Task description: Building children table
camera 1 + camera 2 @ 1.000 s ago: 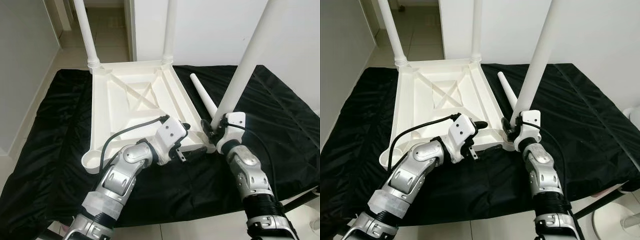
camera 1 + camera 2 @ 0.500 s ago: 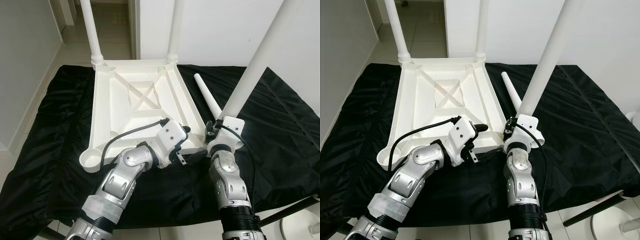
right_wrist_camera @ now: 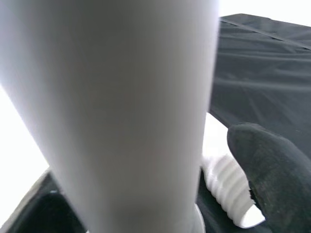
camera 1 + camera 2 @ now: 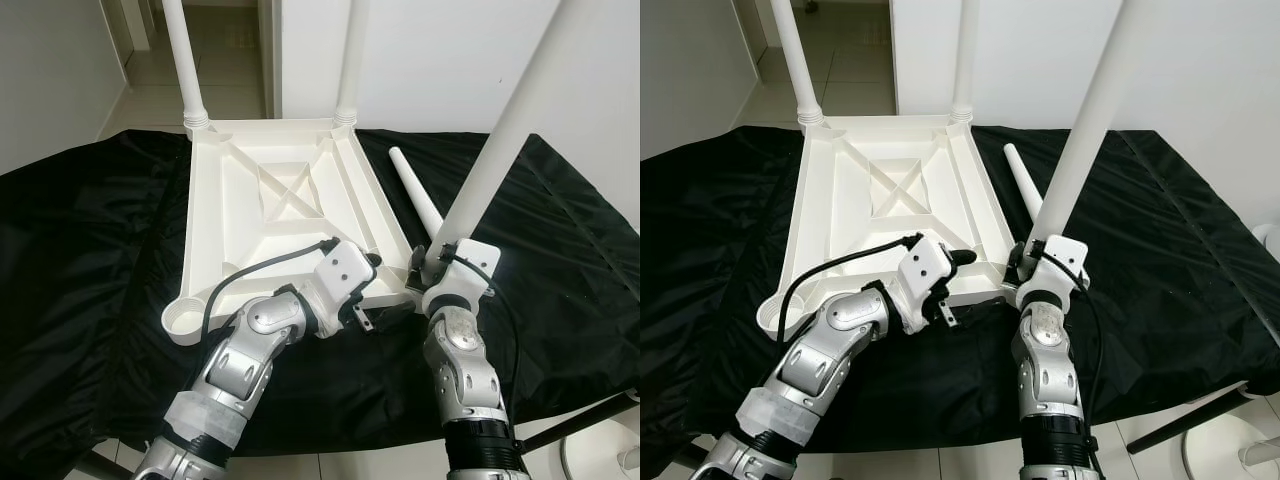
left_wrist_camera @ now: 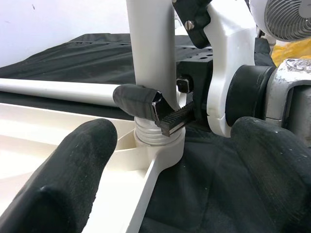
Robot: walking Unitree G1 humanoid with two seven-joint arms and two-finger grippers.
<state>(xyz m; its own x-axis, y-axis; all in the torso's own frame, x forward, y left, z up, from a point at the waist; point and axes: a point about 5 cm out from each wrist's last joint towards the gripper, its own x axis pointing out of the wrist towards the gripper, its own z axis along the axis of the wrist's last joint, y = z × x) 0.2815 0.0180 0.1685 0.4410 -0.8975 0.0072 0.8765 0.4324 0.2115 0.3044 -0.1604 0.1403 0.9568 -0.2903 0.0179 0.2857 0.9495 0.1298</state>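
White tabletop (image 4: pixel 270 215) lies upside down on black-covered worktop (image 4: pixel 560 250), centre of the eye views. Two legs already stand in the far corner sockets: far-left leg (image 4: pixel 183 60) at 11 o'clock, far-right leg (image 4: pixel 350 55) at 12. Third leg (image 4: pixel 500 140) is upright at the near-right corner, roughly 4 o'clock of the tabletop; in the left wrist view its threaded end sits in the socket with some threads showing above the rim, so likely not screwed fully home. Right pincer (image 5: pixel 153 109) is open around the base of this leg, one finger wrapped across its front just above the threads. Left pincer (image 4: pixel 375 290) sits at the near edge of the tabletop beside that corner, fingers spread apart, nothing between them, seemingly bracing the tabletop. Fourth leg (image 4: pixel 412 190) lies loose on the cloth at 2 o'clock, just beside the tabletop's right edge. Near-left socket (image 4: pixel 182 322) at 8 o'clock is empty. Judged progress: two legs done, third being seated, fourth left. Tops of all standing legs are cut off by the frame; right wrist view is mostly blurred leg, thread engagement hard to judge.
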